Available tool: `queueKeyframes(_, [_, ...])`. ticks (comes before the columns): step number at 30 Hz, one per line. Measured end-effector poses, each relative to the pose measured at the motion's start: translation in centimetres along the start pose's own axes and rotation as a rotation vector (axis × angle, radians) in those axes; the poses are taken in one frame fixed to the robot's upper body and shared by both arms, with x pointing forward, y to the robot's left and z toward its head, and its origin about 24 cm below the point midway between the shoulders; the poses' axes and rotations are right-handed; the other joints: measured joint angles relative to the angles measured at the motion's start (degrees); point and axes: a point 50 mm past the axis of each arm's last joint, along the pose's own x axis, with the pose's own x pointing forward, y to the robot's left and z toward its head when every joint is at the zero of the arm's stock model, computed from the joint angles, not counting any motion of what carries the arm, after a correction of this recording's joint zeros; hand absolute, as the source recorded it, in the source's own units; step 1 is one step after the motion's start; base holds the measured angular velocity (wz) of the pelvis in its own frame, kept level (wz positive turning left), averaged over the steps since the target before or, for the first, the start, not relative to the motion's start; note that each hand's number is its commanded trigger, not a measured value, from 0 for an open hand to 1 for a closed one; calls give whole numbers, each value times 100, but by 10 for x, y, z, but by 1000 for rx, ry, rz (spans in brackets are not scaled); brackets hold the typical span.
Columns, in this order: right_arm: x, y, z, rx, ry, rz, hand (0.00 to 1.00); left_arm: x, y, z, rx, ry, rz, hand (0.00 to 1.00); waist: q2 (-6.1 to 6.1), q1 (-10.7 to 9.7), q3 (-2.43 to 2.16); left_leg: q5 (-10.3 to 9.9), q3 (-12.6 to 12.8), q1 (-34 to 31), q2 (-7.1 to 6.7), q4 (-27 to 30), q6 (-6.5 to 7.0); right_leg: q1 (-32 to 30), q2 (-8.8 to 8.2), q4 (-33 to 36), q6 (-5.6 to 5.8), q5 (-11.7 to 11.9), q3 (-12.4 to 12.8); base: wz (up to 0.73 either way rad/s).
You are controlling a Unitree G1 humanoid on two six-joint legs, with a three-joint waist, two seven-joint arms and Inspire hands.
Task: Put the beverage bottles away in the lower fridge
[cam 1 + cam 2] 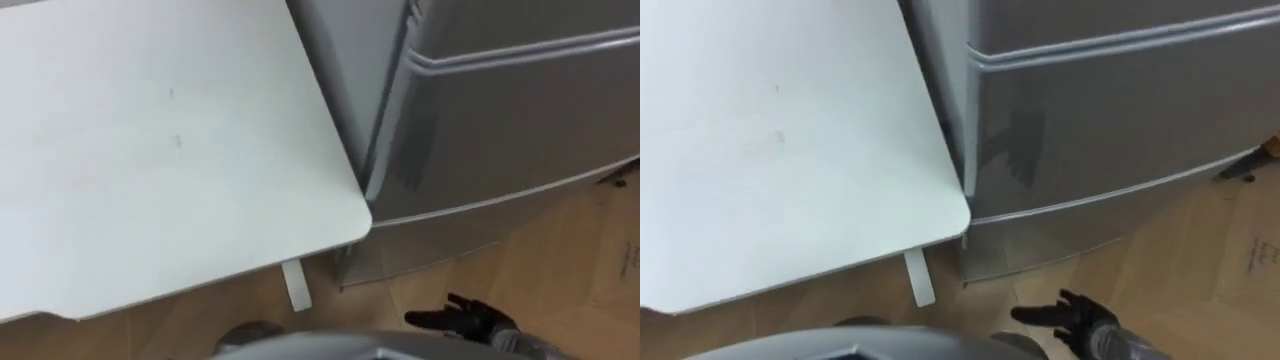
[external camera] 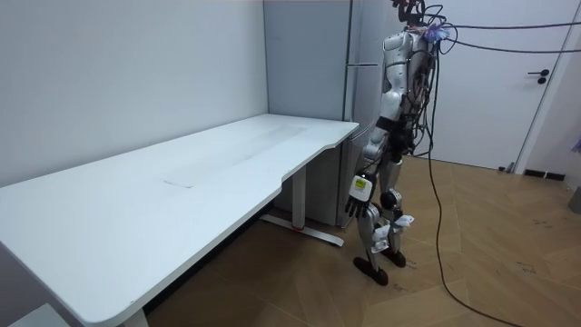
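A grey fridge (image 1: 500, 120) stands right beside the white table (image 1: 150, 150), with every door shut. Seams split its front into an upper door (image 1: 1090, 15), a wide middle door (image 1: 1120, 120) and a low bottom panel (image 1: 1040, 245). My right hand (image 1: 465, 320) hangs low over the wooden floor, just in front of that bottom panel. Its dark fingers are spread, hold nothing and touch nothing. In the room view I stand upright at the table's corner facing the fridge (image 2: 313, 91), right hand (image 2: 360, 195) down at hip height.
The table's rounded corner (image 1: 355, 215) almost touches the fridge's side, and its white leg (image 1: 296, 285) stands just beneath. Wooden floor (image 1: 580, 260) stretches to my right. In the room view a white door (image 2: 508, 82) lies behind me.
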Motion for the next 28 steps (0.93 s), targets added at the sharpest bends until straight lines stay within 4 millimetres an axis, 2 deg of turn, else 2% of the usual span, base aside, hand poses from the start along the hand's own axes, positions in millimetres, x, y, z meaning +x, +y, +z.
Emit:
queueKeyframes(6, [-1, -4, -8, -6, 34, -38, 0, 0, 0, -9, -34, 40, 3, 0, -38, 13, -11, 1, -290, 5, -67, -1, 2, 183, 79, -257, -2, 51, 20, 24])
queueKeyframes(8, [-1, -5, -12, 1, 46, -49, 0, 0, -1, -12, -49, 53, 1, 0, -39, 13, -10, 1, -404, 12, -91, 20, 1, 252, 108, -302, -12, 56, 144, 33])
queueKeyframes(11, [-1, -6, -12, -22, 51, -62, 0, -1, -4, -18, -65, 73, -3, 0, -35, 36, -3, -2, -433, 8, -91, 32, -7, 304, 139, -354, -25, 64, 135, 19])
queueKeyframes(13, [-1, -7, -10, -46, 52, -75, 0, 0, -5, -18, -50, 75, -2, 0, -24, 33, 4, -11, -481, -34, -95, 72, -24, 306, 151, -363, -26, 64, 84, 21])
queueKeyframes(16, [-2, -8, -11, -42, 55, -90, 0, 1, -5, -9, -21, 59, -1, 0, -32, 1, 2, -10, -615, -171, -176, 174, -37, 328, 165, -457, -40, 72, -65, 37])
queueKeyframes(18, [-2, -9, -12, -26, 55, -99, 0, 2, -7, -4, -20, 46, -4, 0, -41, -25, -12, -7, -583, -211, -191, 219, -40, 388, 147, -485, -37, 66, -207, 35])
queueKeyframes(23, [-1, -7, -13, -14, 65, -97, 0, 2, -7, 1, -18, 35, -6, 0, -65, -29, -21, -6, -303, -258, -150, 268, -37, 479, 167, -627, -13, 67, -260, 18])
queueKeyframes(28, [-1, -7, -12, -51, 71, -115, 0, 3, -8, 6, -20, 26, -4, 0, -69, -56, -24, -6, -308, -267, -162, 276, -36, 488, 168, -635, -13, 77, -259, 3])
